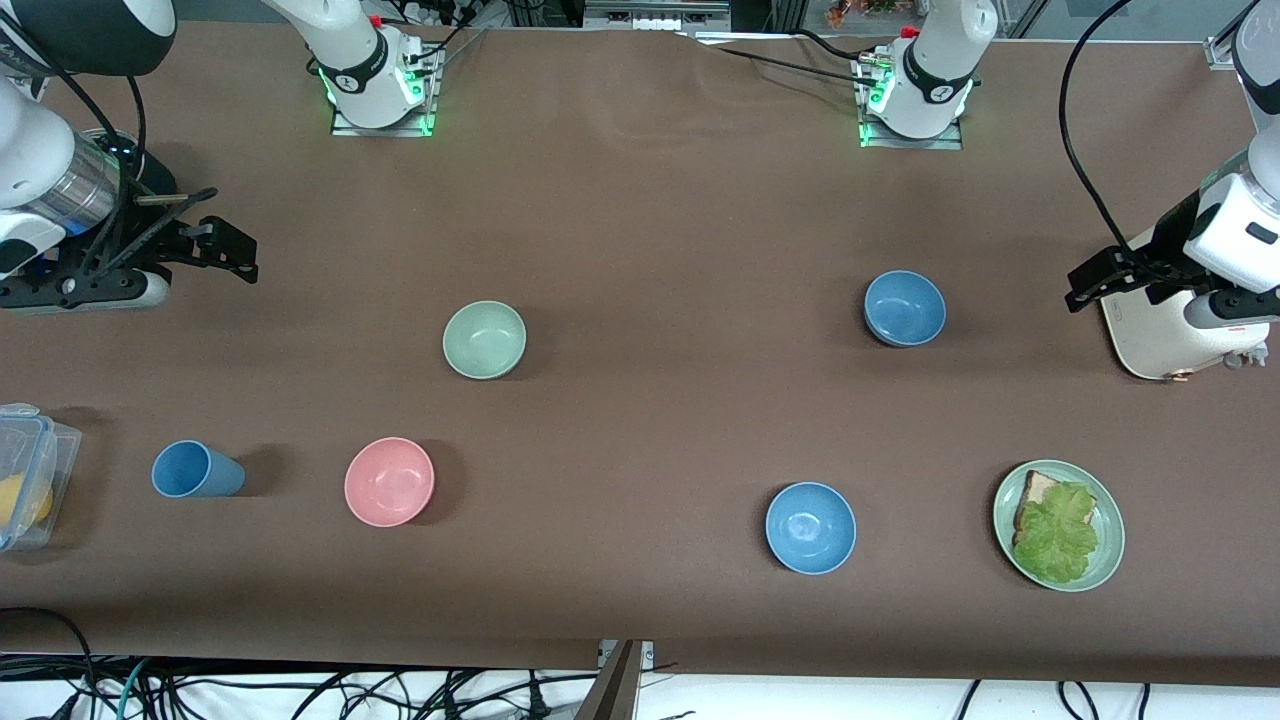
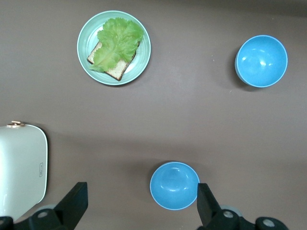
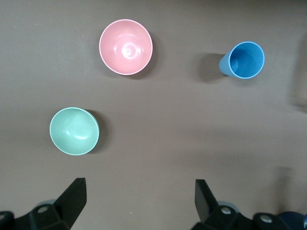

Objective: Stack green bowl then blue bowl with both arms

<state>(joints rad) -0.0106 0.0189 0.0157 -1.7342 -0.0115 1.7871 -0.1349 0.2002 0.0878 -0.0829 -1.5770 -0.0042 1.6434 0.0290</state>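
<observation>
The pale green bowl (image 1: pixel 484 340) (image 3: pixel 74 131) sits upright on the brown table, toward the right arm's end. One blue bowl (image 1: pixel 904 308) (image 2: pixel 174 185) sits toward the left arm's end. A look-alike blue bowl (image 1: pixel 810 527) (image 2: pixel 261 61) lies nearer the front camera. My left gripper (image 1: pixel 1095 280) (image 2: pixel 141 188) hangs open and empty, high above the table, beside the white appliance. My right gripper (image 1: pixel 225 243) (image 3: pixel 139 184) hangs open and empty, high over bare table at its own end. Neither gripper touches a bowl.
A pink bowl (image 1: pixel 389 481) and a blue cup (image 1: pixel 195 470) stand nearer the front camera than the green bowl. A green plate (image 1: pixel 1108 545) carries bread and lettuce. A white appliance (image 1: pixel 1160 335) and a clear lidded box (image 1: pixel 25 470) sit at the table's two ends.
</observation>
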